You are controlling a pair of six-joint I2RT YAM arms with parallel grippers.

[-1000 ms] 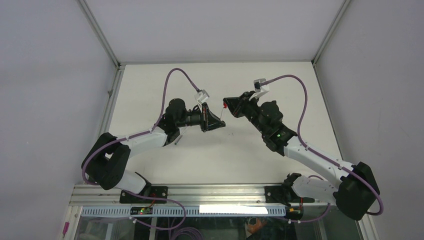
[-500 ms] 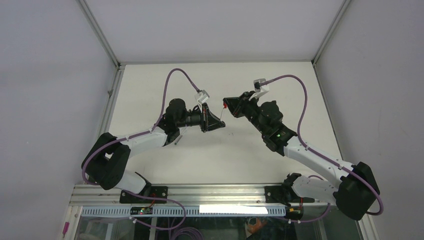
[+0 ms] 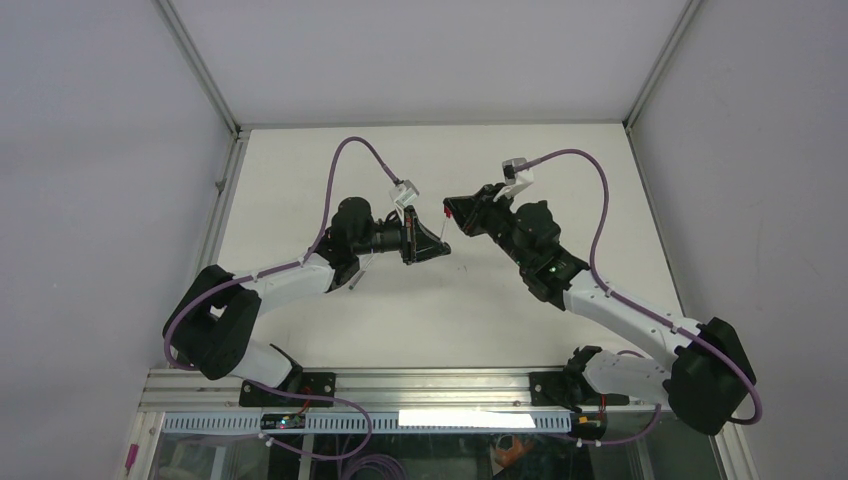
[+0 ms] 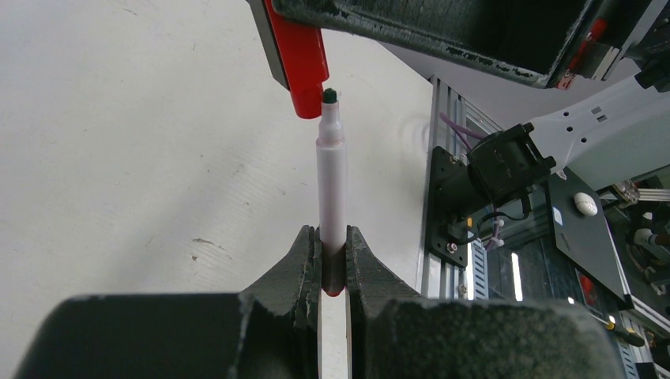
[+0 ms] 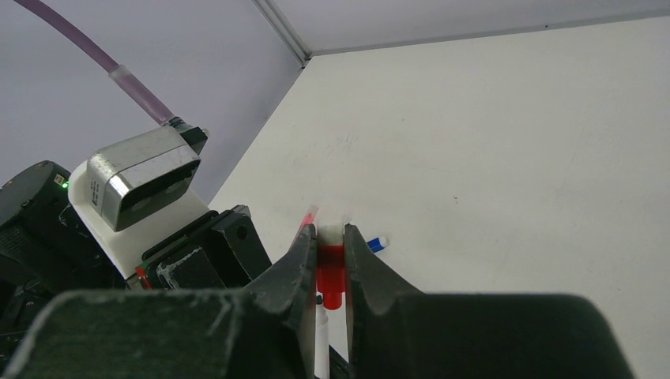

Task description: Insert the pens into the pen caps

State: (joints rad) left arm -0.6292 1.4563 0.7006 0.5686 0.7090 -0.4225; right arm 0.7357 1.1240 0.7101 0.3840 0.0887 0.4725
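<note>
A: Okay, pen first, where is it?
B: White body, dark tip. It's pinched low on the barrel by the left hand, which is clenched tight on it and holds it up off the surface
A: Cap?
B: Red cap, grasped between the fingers of the right hand, open end toward the pen
A: Seated?
B: No, the tip sits just beside the cap's mouth, a bit off to one side and not inside. Can't tell if they touch
A: Where overall?
B: In the top view both hands meet nose to nose above the surface, toward its far half
A: Anything else?
B: Blue cap lying on the surface just past the right hand. One thin grey pen lies on the surface close by the left arm
</note>
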